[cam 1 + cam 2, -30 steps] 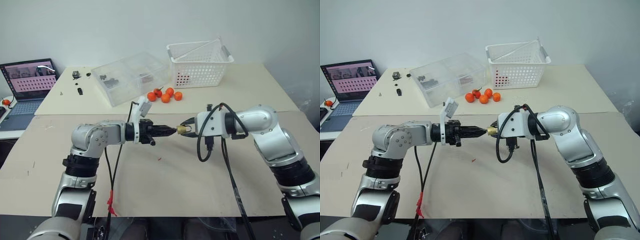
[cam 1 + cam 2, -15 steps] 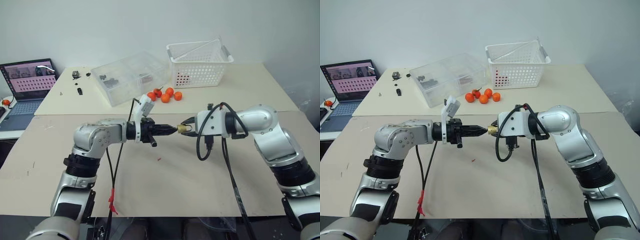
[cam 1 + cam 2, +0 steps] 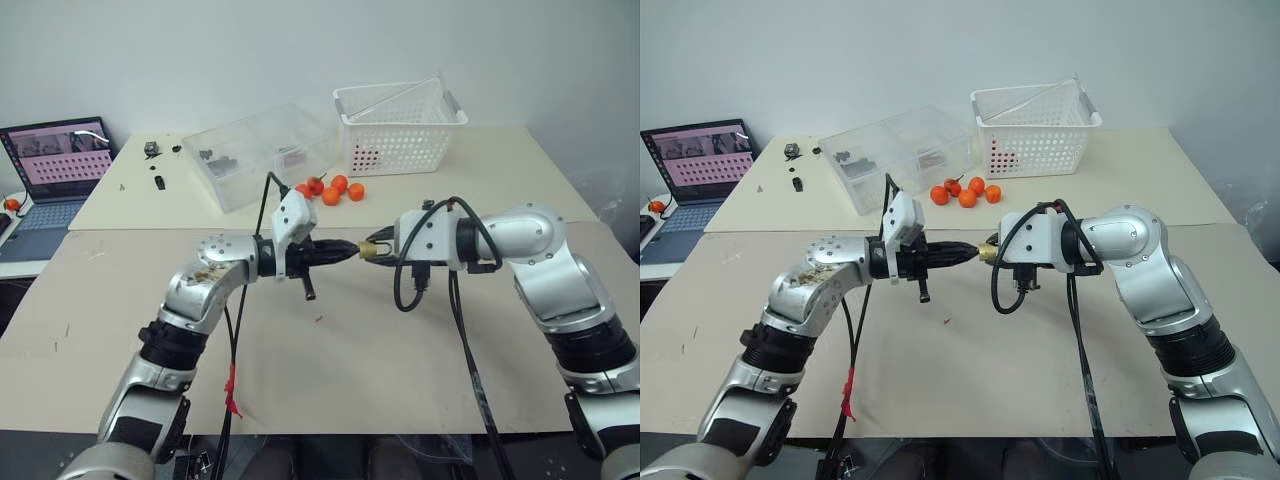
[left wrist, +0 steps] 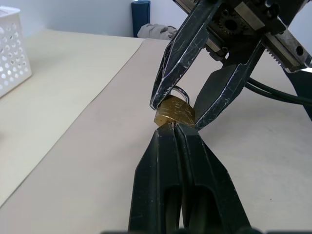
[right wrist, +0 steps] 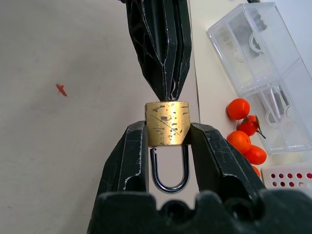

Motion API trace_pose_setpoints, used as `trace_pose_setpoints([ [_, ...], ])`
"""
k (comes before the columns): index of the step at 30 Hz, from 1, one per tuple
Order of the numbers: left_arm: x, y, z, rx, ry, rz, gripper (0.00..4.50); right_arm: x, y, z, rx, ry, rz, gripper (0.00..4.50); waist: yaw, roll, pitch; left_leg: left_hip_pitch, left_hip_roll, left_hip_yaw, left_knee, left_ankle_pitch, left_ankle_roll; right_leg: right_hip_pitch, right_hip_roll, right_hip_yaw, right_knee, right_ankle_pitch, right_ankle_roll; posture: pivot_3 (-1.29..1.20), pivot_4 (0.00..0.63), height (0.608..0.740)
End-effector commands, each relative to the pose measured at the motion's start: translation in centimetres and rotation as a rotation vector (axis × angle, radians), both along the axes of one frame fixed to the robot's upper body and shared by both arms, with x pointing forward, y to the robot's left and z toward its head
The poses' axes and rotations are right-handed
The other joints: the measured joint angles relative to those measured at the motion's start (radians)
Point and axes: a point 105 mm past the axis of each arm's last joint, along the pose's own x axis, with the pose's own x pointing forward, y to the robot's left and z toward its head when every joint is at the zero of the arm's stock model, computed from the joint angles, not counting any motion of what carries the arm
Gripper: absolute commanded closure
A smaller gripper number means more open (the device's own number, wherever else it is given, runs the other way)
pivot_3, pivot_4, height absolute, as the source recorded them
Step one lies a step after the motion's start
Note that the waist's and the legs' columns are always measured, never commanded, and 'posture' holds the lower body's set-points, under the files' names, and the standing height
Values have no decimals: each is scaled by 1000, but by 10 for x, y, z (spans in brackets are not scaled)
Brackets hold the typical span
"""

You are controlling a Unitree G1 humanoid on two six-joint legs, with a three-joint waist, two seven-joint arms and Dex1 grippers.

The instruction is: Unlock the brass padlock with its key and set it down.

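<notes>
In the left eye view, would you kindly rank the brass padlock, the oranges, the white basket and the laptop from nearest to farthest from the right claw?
1. brass padlock, gripped in the right claw.
2. oranges, on the table beyond it, toward the robot's left.
3. white basket, farther back.
4. laptop, far off on the robot's left.

Above the near table (image 3: 330,380), the left gripper (image 3: 352,250) meets the brass padlock (image 5: 167,124) from the left, the right gripper (image 5: 168,139) to its right. On the far table: oranges (image 3: 330,190), box (image 3: 262,153) behind-left, basket (image 3: 400,127) behind-right, laptop (image 3: 55,170) far left.
</notes>
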Motion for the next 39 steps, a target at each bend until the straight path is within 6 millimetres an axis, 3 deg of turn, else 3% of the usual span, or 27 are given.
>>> trace_pose_setpoints([
  [1,5,-1,-2,7,34,37,4392,-16,17,9,19,-27,103,3603,0,0,0,0,0,0,0,0,0,0,0,0,0,0,0,0,150,740],
  [5,17,8,-20,10,269,143,4392,-16,17,10,17,-29,101,3603,-1,0,0,0,0,0,0,0,1,0,0,0,1,0,0,0,150,740],
  [7,19,7,-5,-173,482,145,4392,-16,17,10,17,-29,99,3603,-1,0,0,0,0,0,0,0,1,0,0,-1,1,0,0,0,150,740],
  [10,14,6,3,-275,671,118,4392,-15,16,11,17,-33,95,3603,-4,0,0,0,0,-1,1,0,1,0,1,-1,1,0,1,0,150,740],
  [13,12,7,5,-324,806,115,3637,-15,16,11,17,-35,92,3603,-9,0,0,0,0,-1,2,0,1,0,2,-1,2,0,1,0,150,740],
  [19,0,8,22,-403,979,7,1524,-15,15,10,14,-32,91,3603,-3,-1,0,0,1,-2,2,0,-1,0,2,-2,1,0,1,0,150,740],
  [24,-14,5,26,-371,1008,-65,1524,-14,13,10,13,-32,87,3603,-2,-1,0,0,0,-1,2,4,-8,1,1,-1,1,0,2,0,150,740],
  [39,-23,12,16,-269,970,-23,1524,-6,3,21,21,-44,49,3603,-1,-1,0,0,0,-1,2,3,-12,1,1,0,1,0,2,0,150,740],
])
